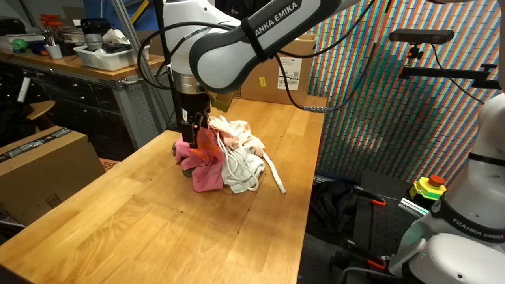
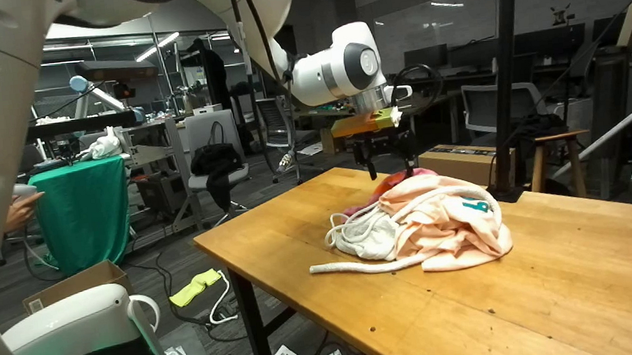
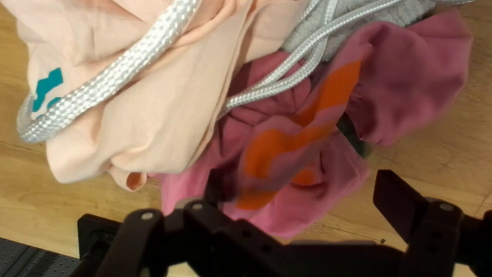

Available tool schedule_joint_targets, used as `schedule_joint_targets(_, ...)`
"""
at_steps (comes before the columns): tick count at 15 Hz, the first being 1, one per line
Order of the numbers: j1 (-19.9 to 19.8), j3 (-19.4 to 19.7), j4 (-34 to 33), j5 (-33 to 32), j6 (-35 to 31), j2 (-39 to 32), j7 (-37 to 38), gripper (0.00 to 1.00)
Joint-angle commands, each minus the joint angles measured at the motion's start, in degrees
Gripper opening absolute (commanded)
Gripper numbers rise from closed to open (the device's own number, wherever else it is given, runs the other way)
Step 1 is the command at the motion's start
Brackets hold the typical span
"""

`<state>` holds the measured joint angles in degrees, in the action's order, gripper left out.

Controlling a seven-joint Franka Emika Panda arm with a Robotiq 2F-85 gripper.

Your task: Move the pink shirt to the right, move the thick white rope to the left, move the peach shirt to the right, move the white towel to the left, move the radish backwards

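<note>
The claw (image 3: 303,188) stands with its fingers wide apart, tips down above the pink shirt (image 3: 307,134); whether either fingertip touches the cloth I cannot tell. Just above the claw, in an exterior view, a yellow-orange piece (image 2: 366,122) sits against the wrist of the white arm (image 2: 329,74). The shirt lies crumpled, orange marks across it (too folded to read), and a scrap of dark green (image 3: 355,134) peeks from under it, mostly hidden.

In an exterior view, the pink shirt forms the left of a heap on the wooden table (image 1: 158,228). Just right of it, touching, is the bunched white towel (image 1: 255,161), with thin white string (image 3: 282,85) looped over it. The peach shirt (image 1: 240,130) lies against the towel on the far side. The thick white rope (image 1: 274,173) crosses that shirt and stretches an end onto bare wood at the heap's right.

Farther out, a cardboard box (image 1: 266,88) stands at the table's far end, another box (image 1: 51,177) is left of the table, and a yellow emergency stop (image 1: 428,188) with a red button sits to the right.
</note>
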<state>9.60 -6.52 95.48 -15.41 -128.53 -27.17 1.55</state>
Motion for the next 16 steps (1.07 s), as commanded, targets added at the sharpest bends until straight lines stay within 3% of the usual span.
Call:
schedule_joint_targets(1, 1.3, 2.0, -5.0, -0.9, -0.1, -4.1, -0.3, 1.00)
schedule_joint_targets(6, 1.8, 3.6, -7.2, -1.5, 0.6, -6.5, -0.3, 1.00)
schedule_joint_targets(7, 1.9, 3.8, -7.4, -1.7, 0.8, -6.7, -0.5, 0.75)
schedule_joint_targets(9, 2.3, 4.0, -7.8, -1.9, 1.2, -6.8, -0.3, 0.66)
schedule_joint_targets(16, 2.7, 4.0, -8.0, -2.6, 3.2, -5.8, -0.8, 0.11)
